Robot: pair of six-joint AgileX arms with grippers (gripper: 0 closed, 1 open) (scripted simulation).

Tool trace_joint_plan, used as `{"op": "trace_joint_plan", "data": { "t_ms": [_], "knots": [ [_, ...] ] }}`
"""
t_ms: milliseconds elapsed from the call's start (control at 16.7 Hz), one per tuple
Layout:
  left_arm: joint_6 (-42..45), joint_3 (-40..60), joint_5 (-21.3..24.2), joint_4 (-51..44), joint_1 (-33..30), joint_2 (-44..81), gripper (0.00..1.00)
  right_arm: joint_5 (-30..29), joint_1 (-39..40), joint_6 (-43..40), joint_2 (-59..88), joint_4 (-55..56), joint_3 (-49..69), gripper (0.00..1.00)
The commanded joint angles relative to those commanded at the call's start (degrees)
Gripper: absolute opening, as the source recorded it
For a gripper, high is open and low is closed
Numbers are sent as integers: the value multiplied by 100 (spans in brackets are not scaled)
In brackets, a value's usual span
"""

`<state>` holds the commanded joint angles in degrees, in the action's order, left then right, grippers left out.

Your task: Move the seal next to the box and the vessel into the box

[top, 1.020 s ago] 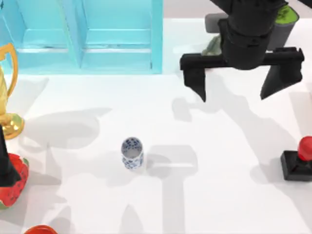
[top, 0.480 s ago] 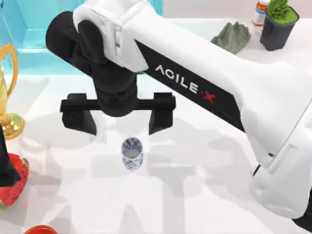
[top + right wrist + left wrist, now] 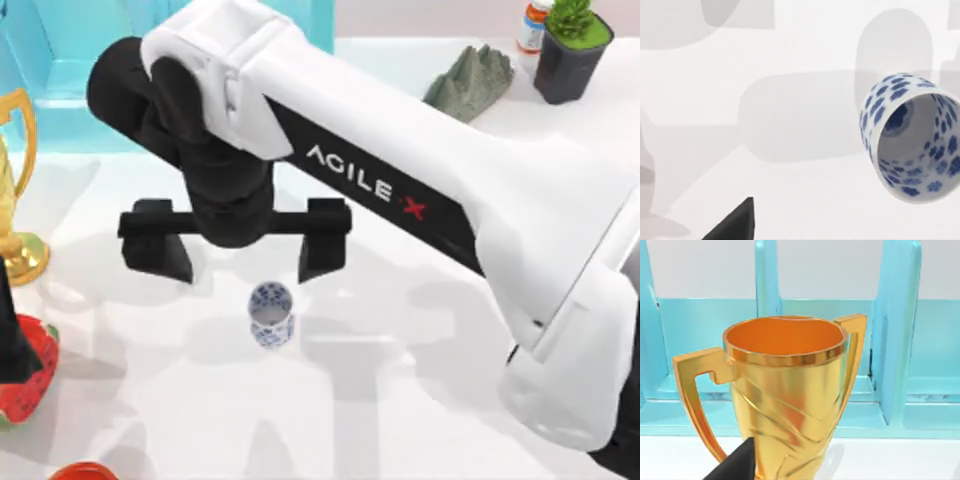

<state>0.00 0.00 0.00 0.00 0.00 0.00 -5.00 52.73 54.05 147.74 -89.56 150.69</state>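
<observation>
1. The right tool [image 3: 240, 250] hovers with its fingers spread wide, just off the vessel [image 3: 271, 314] toward eleven o'clock in the top view and not yet centred over it.
2. To grip well, I judge the right tool should drift toward five o'clock until the vessel sits midway between the fingers, then drop straight and close gently; the glazed wall looks slippery and the vessel tips easily.
3. The vessel stands upright on the white counter [image 3: 420, 400], well apart from the turquoise box [image 3: 60, 90] at the far edge.
4. The right wrist view looks into the vessel's mouth [image 3: 912, 145], showing it empty.
5. The left wrist view faces the golden trophy [image 3: 787, 395] before the box; I cannot tell the left tool's state.
</observation>
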Motion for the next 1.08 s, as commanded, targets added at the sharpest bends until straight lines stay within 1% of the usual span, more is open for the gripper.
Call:
{"op": "trace_joint_plan", "data": {
  "t_ms": [120, 480, 600, 840, 1080],
  "knots": [
    [0, 0, 0, 0, 0, 0, 100, -2, -7, -17, -52, 321, -333, 100],
    [0, 0, 0, 0, 0, 0, 100, 3, -37, -47, -228, 1750, -1995, 100],
    [0, 0, 0, 0, 0, 0, 100, 3, -38, -48, -247, 1956, -2205, 100],
    [0, 0, 0, 0, 0, 0, 100, 3, -38, -48, -248, 1971, -2221, 100],
    [0, 0, 0, 0, 0, 0, 100, 3, -38, -48, -248, 1971, -2221, 70]
  ]
}}
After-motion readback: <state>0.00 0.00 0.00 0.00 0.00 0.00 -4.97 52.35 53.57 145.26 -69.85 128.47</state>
